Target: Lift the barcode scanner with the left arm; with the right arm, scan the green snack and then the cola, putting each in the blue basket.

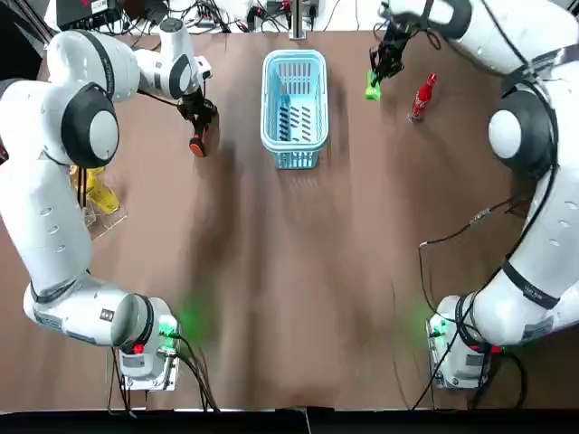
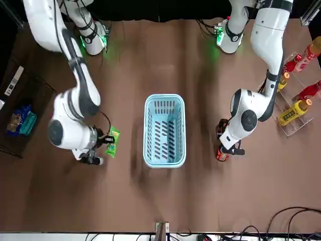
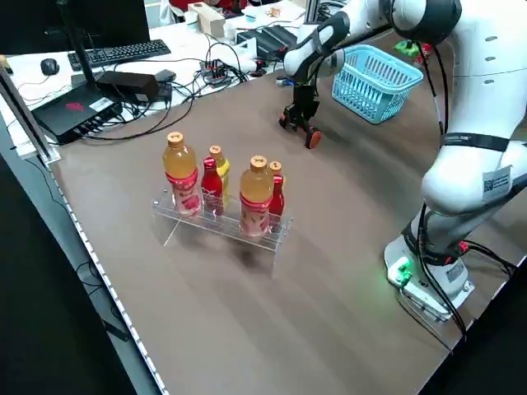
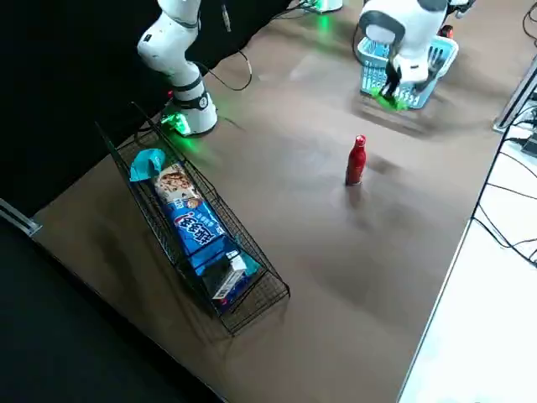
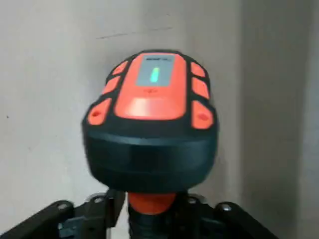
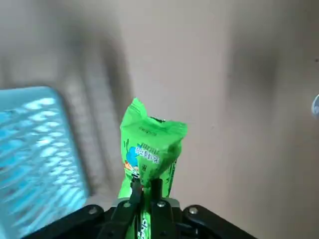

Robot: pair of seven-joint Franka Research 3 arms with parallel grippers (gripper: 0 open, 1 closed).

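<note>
My left gripper (image 1: 198, 117) is shut on the handle of the orange and black barcode scanner (image 1: 196, 143), holding it at the far left of the blue basket (image 1: 294, 63). In the left wrist view the scanner (image 5: 151, 124) fills the frame, head away from the fingers. My right gripper (image 1: 384, 65) is shut on the green snack (image 1: 373, 87), to the right of the basket. In the right wrist view the snack (image 6: 149, 147) sticks up from the closed fingers, with the basket (image 6: 35, 149) beside it. The red cola bottle (image 1: 422, 97) stands upright further right.
A clear rack of several bottles (image 3: 222, 193) stands at the table's left edge. A wire basket of snacks (image 4: 197, 231) lies at the right edge. Cables (image 1: 452, 231) trail near the right arm's base.
</note>
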